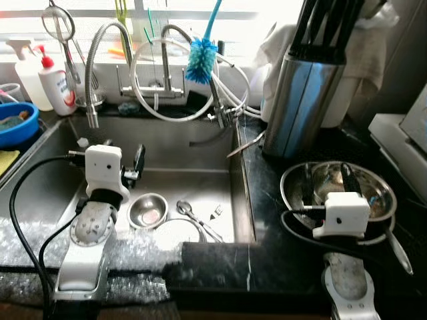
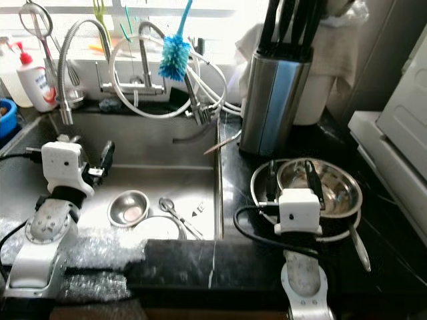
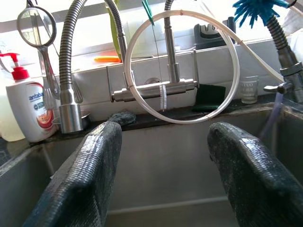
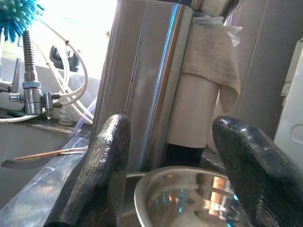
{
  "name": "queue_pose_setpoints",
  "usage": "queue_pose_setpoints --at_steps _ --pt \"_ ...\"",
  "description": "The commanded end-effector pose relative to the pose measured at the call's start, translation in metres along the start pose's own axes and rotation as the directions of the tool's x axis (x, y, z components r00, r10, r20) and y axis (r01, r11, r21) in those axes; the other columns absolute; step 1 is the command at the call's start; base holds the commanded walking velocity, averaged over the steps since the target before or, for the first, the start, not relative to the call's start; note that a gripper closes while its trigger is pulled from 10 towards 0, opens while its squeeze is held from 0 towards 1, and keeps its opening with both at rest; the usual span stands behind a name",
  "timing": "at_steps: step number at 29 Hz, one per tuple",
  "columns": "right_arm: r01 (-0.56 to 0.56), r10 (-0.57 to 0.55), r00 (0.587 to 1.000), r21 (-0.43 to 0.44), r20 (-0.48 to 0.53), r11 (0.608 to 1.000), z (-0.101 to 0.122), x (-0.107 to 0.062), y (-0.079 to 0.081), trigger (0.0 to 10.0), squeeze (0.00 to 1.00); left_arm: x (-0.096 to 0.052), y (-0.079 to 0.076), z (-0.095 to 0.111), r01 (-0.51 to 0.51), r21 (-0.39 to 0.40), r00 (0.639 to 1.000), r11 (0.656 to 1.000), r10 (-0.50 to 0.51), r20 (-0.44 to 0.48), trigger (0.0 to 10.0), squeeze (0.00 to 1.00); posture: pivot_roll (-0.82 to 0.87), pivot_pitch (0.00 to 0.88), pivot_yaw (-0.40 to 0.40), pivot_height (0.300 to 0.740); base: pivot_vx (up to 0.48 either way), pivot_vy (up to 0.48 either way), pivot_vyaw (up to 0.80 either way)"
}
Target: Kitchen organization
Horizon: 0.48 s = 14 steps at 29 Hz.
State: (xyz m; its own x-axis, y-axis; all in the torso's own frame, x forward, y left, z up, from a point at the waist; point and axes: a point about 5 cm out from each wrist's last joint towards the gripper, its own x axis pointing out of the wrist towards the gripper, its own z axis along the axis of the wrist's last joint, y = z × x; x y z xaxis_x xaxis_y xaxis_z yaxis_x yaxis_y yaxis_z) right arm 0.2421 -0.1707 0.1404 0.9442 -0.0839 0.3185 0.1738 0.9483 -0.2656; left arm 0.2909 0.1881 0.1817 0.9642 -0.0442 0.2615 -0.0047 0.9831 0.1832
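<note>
My left gripper (image 3: 163, 177) hangs released over the sink (image 1: 167, 143), facing the tap and white hose loop at its back rim; my right gripper (image 4: 175, 175) hangs released over the steel bowl (image 4: 189, 198).

one brand word can be read, on the soap bottle by the sink.

the white pump bottle (image 3: 32, 109) with the red pump, standing on the ledge at the back of the sink (image 1: 167, 177), has "antaba" in blue letters on its label, the end of the word is turned away. the small glass (image 3: 249, 89) on the same ledge has pale marks, too faint to read.
</note>
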Motion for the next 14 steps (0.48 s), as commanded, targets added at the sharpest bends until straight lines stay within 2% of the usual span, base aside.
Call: queue_pose_setpoints --at_steps 1,3,5,8,11,14 --pt "-0.001 0.001 1.0 0.004 -0.004 1.0 0.0 0.001 0.0 10.0 0.0 0.001 -0.001 0.002 0.005 0.005 1.0 1.0 -0.005 0.016 10.0 0.0 -0.16 0.009 -0.015 0.74 0.0 0.0 0.0" --pt "-0.002 0.002 1.0 0.0 0.002 1.0 0.002 0.0 0.0 10.0 0.0 0.001 -0.001 0.002 0.005 0.003 1.0 1.0 -0.005 0.016 10.0 0.0 -0.16 0.009 -0.016 0.74 0.0 0.0 0.0" --pt "-0.049 0.053 0.997 -0.076 0.054 0.996 0.016 0.001 0.004 10.0 0.0 0.001 -0.001 0.002 0.005 0.003 1.0 1.0 -0.005 0.014 10.0 0.0 -0.16 0.011 -0.015 0.74 0.0 0.0 0.0" --pt "-0.072 0.084 0.992 -0.131 0.092 0.989 0.029 -0.003 0.005 10.0 0.0 0.002 -0.001 0.001 0.004 0.002 1.0 1.0 -0.004 0.012 10.0 0.0 -0.17 0.013 -0.014 0.74 0.0 0.0 0.0" --pt "-0.08 0.096 0.989 -0.135 0.113 0.988 0.042 -0.01 0.004 10.0 0.0 0.002 -0.002 0.0 0.008 -0.001 1.0 1.0 -0.008 0.009 10.0 0.0 -0.18 0.013 -0.012 0.74 0.0 0.0 0.0" --pt "-0.082 0.095 0.99 -0.127 0.105 0.988 0.046 -0.014 0.002 10.0 0.0 0.002 -0.004 -0.001 0.015 -0.005 1.0 1.0 -0.014 0.008 10.0 0.0 -0.18 0.009 -0.011 0.74 0.0 0.0 0.0"
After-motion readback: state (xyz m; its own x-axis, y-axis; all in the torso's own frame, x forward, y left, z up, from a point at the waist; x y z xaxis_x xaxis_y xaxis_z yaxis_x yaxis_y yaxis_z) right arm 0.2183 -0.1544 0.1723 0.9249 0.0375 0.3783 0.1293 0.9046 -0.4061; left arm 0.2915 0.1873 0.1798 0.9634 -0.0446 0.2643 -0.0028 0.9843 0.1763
